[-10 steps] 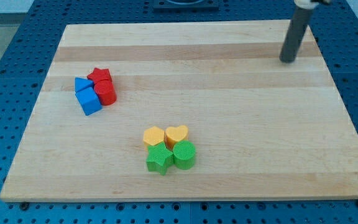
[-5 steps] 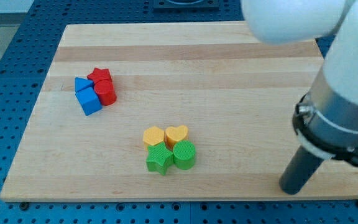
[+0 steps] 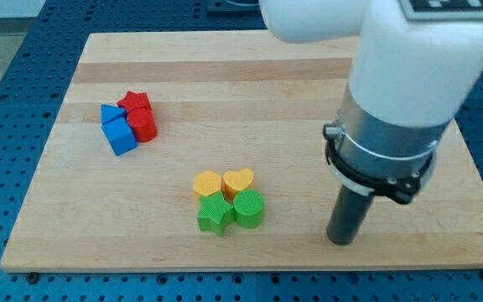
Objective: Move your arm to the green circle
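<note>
Tip [image 3: 340, 241] slid left along bottom edge, nears green circle [image 3: 248, 209]; rod only, holds nothing. Overshoot would shove circle into green star [image 3: 215, 216].

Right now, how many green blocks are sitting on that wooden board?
2. The green circle and the green star sit side by side near the view's bottom, just below two yellow blocks. My tip is to their right. The arm could hide more behind it.

Eight blocks [image 3: 231, 198], one board [image 3: 250, 92].

Wooden board [image 3: 258, 92] on blue pegboard [image 3: 7, 101]
</note>
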